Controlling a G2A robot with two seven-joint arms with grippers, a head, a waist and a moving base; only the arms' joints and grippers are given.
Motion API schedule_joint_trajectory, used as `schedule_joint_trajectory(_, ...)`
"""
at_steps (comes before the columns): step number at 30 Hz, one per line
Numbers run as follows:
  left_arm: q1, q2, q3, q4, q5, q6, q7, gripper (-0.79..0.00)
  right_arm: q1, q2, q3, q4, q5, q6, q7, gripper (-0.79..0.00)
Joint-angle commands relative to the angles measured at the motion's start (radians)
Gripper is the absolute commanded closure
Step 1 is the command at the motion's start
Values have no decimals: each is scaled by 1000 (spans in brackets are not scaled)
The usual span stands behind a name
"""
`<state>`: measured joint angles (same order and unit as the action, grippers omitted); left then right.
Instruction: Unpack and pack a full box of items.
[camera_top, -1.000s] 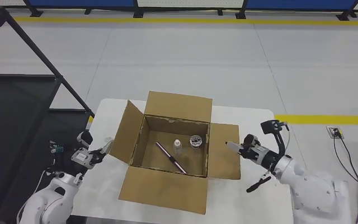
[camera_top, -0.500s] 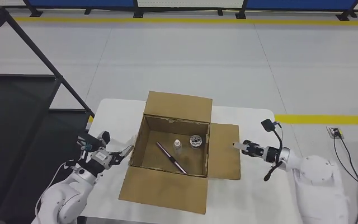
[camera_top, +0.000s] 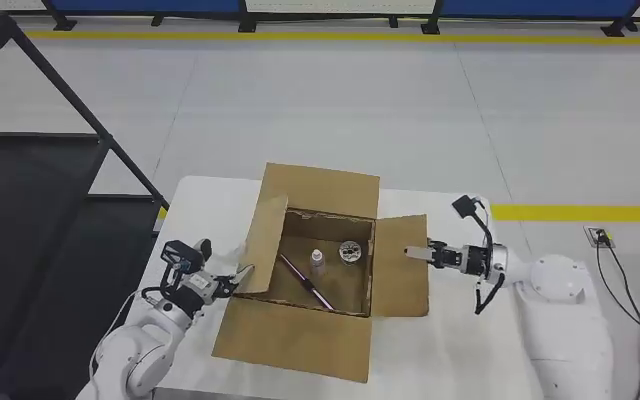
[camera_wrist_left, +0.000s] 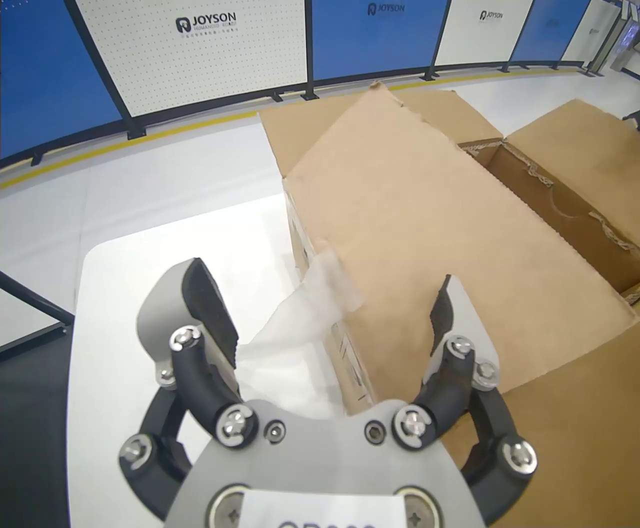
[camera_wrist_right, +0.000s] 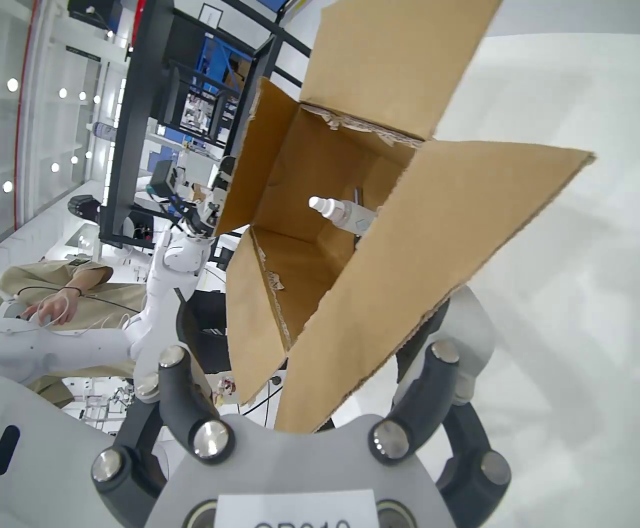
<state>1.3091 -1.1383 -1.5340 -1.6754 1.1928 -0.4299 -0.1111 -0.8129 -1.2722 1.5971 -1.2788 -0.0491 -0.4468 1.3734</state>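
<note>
Flaps meet spread grippers: left flap (camera_top: 262, 245) against the left gripper (camera_wrist_left: 320, 280), right flap (camera_top: 400, 268) edge-on inside the right gripper (camera_top: 415, 251).

Bright, even overhead light, white tabletop (camera_top: 205, 205) close to washed out, box (camera_top: 300, 345) interior in soft shade, round lamps (camera_wrist_right: 62, 92) glaring in the right wrist view, pale floor (camera_wrist_right: 550, 75) blown out, wrist views bowed at the edges.

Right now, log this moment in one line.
box open | left gripper open at raised left flap | right gripper open around right flap | bottle inside
</note>
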Motion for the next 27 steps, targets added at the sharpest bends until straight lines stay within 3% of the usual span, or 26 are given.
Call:
schedule_joint_trajectory(1,-3,0,7,7,9,12,-7,-785,-2,7,-23,-19,37,1,1,-785)
schedule_joint_trajectory(11,-21,-4,50,23,29,57,-44,-785,25,10,-239,-65,123,-85,-85,-785)
schedule_joint_trajectory(21,-19,-5,69,20,53,72,-53,-785,70,-18,-441,-53,-83,-74,-295,-785)
schedule_joint_trajectory(27,-17,-5,75,24,54,73,-50,-785,95,-27,-514,-20,-154,-70,-348,-785)
